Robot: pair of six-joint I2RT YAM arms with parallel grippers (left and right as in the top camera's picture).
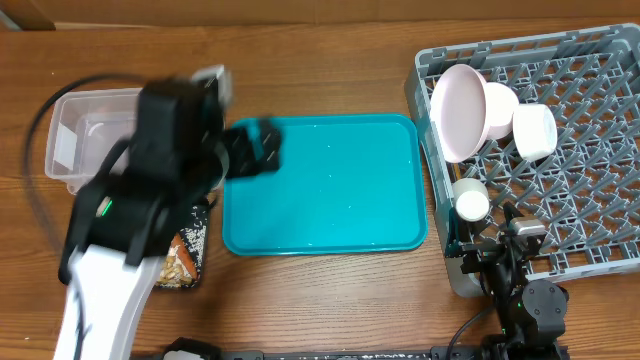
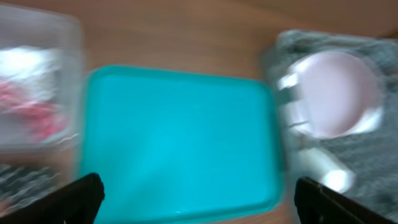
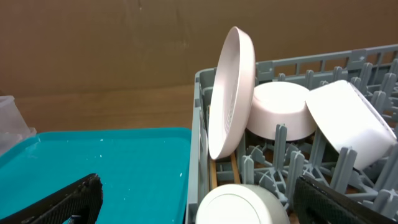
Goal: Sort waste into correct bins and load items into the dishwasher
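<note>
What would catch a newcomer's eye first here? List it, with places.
The bright teal tray in the middle of the table stands out first. To its right, the grey dish rack holds a white plate standing on edge beside two white bowls. At the left, the black left arm hangs blurred over the clear tub.

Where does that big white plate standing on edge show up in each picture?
Overhead: the plate is upper right, in the grey rack.
Left wrist: plate on the right side, blurred.
Right wrist: plate at centre, standing upright.
Shared landmark: the teal tray, left of the plate in all three.
</note>
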